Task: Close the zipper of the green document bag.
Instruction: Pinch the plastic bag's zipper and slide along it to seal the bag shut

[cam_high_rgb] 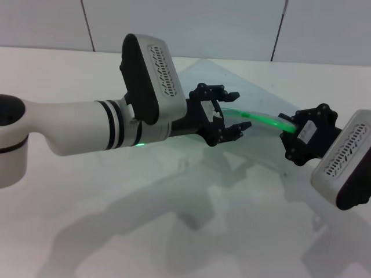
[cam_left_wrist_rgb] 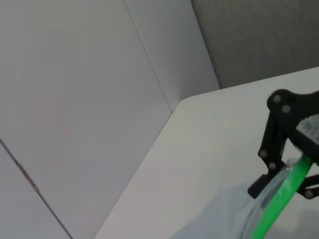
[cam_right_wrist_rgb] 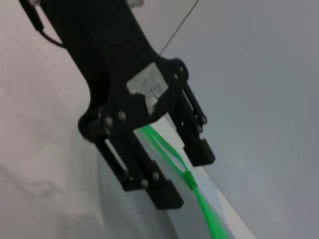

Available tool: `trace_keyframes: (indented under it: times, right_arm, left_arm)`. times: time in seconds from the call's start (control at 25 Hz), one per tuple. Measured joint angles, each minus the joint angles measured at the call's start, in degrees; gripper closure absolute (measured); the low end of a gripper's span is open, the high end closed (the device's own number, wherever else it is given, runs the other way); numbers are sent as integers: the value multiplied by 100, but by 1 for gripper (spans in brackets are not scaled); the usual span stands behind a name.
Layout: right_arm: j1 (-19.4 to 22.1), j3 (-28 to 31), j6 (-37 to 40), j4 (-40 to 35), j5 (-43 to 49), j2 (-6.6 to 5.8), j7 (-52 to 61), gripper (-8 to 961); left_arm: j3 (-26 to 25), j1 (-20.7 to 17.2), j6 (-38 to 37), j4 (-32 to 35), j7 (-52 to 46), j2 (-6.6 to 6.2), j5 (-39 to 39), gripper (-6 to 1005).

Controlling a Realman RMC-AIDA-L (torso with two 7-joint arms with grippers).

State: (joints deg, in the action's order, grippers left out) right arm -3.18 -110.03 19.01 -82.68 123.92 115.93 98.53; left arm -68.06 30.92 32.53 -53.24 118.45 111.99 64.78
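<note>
The green document bag (cam_high_rgb: 258,97) slopes up from the white table, a translucent pale pouch. Its zipper (cam_high_rgb: 261,120) is a bright green strip arching up off the table between the two grippers. My left gripper (cam_high_rgb: 239,110) is open and straddles the strip. In the right wrist view the left gripper (cam_right_wrist_rgb: 184,172) has the small slider tab (cam_right_wrist_rgb: 188,178) between its fingertips, untouched. My right gripper (cam_high_rgb: 288,128) grips the strip's right end. The left wrist view shows the right gripper (cam_left_wrist_rgb: 284,191) closed around the zipper (cam_left_wrist_rgb: 279,209) and holding that edge raised.
The white table (cam_high_rgb: 87,220) stretches wide in front and to the left. White wall panels (cam_high_rgb: 191,23) stand close behind the table's back edge. The left forearm (cam_high_rgb: 75,130) crosses the left half of the table.
</note>
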Motion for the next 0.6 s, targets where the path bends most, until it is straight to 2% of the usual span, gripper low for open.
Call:
trace_keyframes:
  times: [0.16, 0.44, 0.6]
  right_arm:
    - [3, 0, 9, -20, 0, 0, 0, 896]
    - [5, 0, 16, -74, 0, 0, 0, 892]
    - [-1, 0, 16, -74, 0, 0, 0, 891]
  left_arm:
    - [4, 67, -5, 78, 16, 37, 68, 367]
    - [-55, 110, -26, 96, 70, 203, 403, 417]
    - [-95, 152, -28, 96, 70, 250, 438, 510]
